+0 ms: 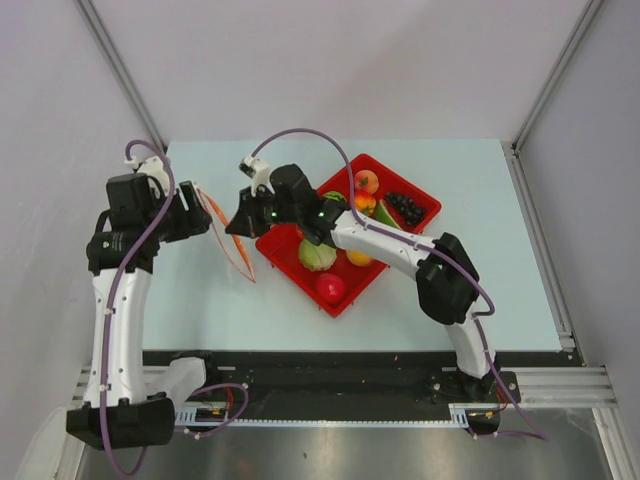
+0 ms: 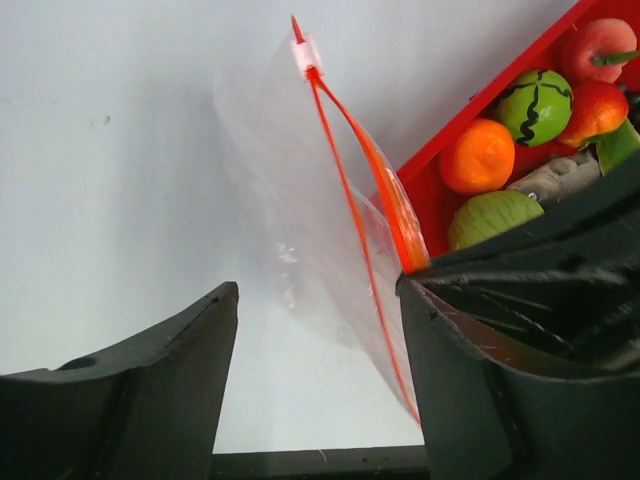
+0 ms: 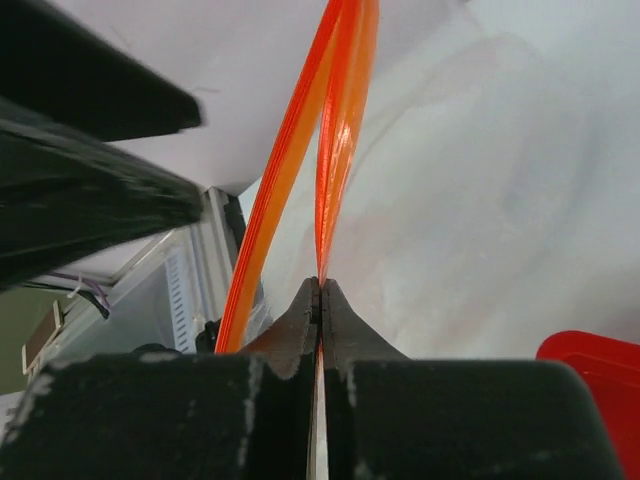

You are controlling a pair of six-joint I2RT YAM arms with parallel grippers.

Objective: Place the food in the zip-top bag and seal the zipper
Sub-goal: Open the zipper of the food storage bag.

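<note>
1. Found zip-top bag [image 1: 243, 262] raised between both grippers, just beside left corner of red tray [image 1: 408, 180]; cannot tell whether resting on table [image 1: 480, 290].
2. Counted two orange-red strips of zipper [image 3: 340, 120] parted, mouth open; white slider tab [image 2: 305, 55] at far end.
3. Noted right gripper [image 3: 320, 288] pressed together, pinching one strip; other strip loose beside it.
4. Noted left gripper [image 2: 318, 290] spread wide, film hanging in the gap, one strip close along one finger [image 2: 500, 360].
5. Saw open table surface near and right of tray; left side crowded by arms.
6. Logged food all in tray: ribbed cabbage [image 2: 495, 215], dimpled orange [image 2: 480, 155], dark-striped melon [image 2: 537, 103], smooth tomato [image 1: 331, 288], bumpy grapes [image 1: 405, 207].
7. Judged film clear, floppy, creased; tray rigid, glossy.
</note>
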